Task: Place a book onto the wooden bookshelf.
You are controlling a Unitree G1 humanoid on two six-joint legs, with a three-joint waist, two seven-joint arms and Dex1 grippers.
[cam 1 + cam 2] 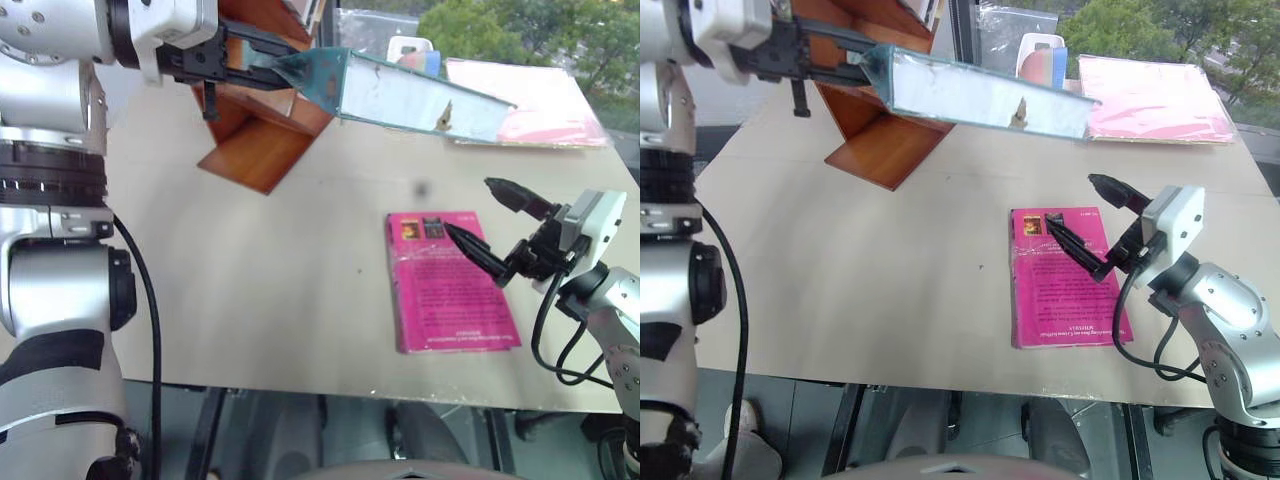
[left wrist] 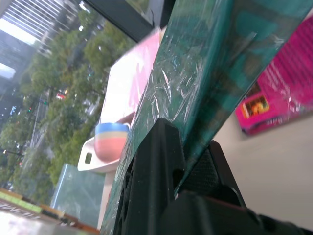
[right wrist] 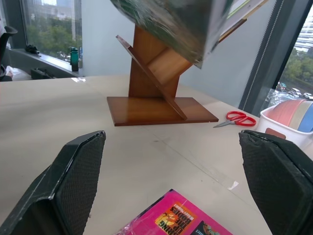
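Observation:
The book (image 1: 400, 95), a large thin teal paperback with white page edges, hangs edge-on in the air over the back of the table. My left gripper (image 1: 272, 66) is shut on its near corner, and its black fingers (image 2: 156, 166) pinch the wrapped cover (image 2: 205, 98). The wooden bookshelf (image 1: 262, 135), reddish-brown with slanted boards, stands just behind and below the held corner, and also faces my right hand (image 3: 156, 83). My right gripper (image 1: 468, 207) hovers open above the top end of a magenta book (image 1: 450, 290), holding nothing.
A pink folder stack (image 1: 530, 100) lies at the back right. A white container with coloured cups (image 1: 415, 52) stands behind the held book. Red scissors (image 3: 239, 118) lie near that container. The table's front edge (image 1: 300, 385) runs close to me.

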